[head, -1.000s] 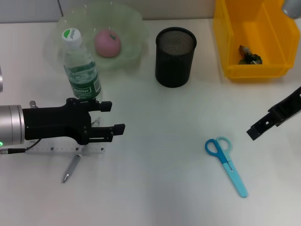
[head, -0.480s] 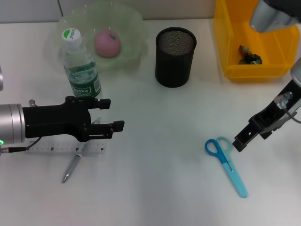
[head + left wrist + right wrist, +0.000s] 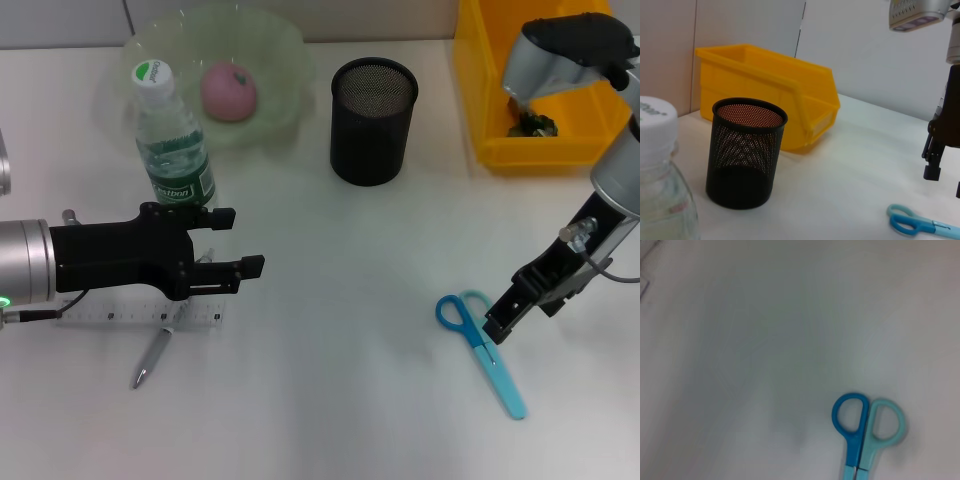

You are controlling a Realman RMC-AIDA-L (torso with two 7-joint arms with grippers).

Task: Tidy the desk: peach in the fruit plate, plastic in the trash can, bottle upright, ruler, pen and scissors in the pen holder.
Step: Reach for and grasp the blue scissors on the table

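Observation:
Blue scissors (image 3: 481,350) lie flat at the front right, also seen as scissors (image 3: 862,432) in the right wrist view. My right gripper (image 3: 503,322) hangs open just above their pivot and is not touching them. My left gripper (image 3: 240,240) is open and holds nothing, hovering over the clear ruler (image 3: 140,317) and the grey pen (image 3: 152,358). The bottle (image 3: 172,140) stands upright just behind it. The pink peach (image 3: 229,90) sits in the green fruit plate (image 3: 285,45). Crumpled plastic (image 3: 530,120) lies in the yellow trash bin (image 3: 480,90). The black mesh pen holder (image 3: 372,120) looks empty.
The pen holder stands between the plate and the yellow bin at the back. The right arm's grey forearm (image 3: 560,50) reaches over the bin. The left wrist view shows the pen holder (image 3: 746,150), the bin (image 3: 775,85) and the right gripper (image 3: 940,170) above the scissors (image 3: 920,225).
My right arm has swung left and down from the right edge to just over the scissors. The left arm and all the objects have stayed put.

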